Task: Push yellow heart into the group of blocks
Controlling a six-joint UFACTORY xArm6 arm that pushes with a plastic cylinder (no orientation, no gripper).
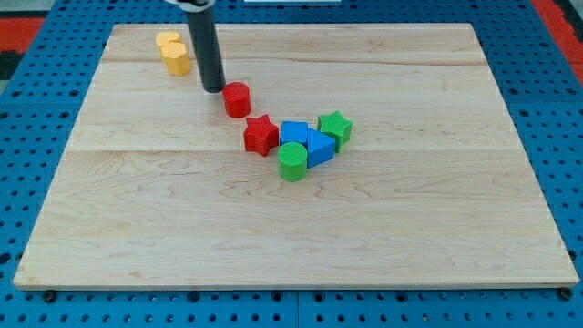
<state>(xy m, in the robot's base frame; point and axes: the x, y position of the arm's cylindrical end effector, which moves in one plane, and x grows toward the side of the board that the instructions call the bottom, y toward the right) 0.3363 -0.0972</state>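
Observation:
Two yellow blocks touch each other near the board's top left. The upper one [167, 40] looks rounded like a heart, and the lower one [177, 58] looks like a hexagon. My tip [214, 89] rests on the board to the right of and below them, just left of a red cylinder [237, 98]. The group lies near the middle: a red star [261, 135], a blue cube [293, 133], a blue triangle [318, 147], a green star [334, 128] and a green cylinder [291, 162].
The wooden board [291, 237] lies on a blue pegboard surface [36, 109]. The rod's shaft rises from the tip out of the view's top.

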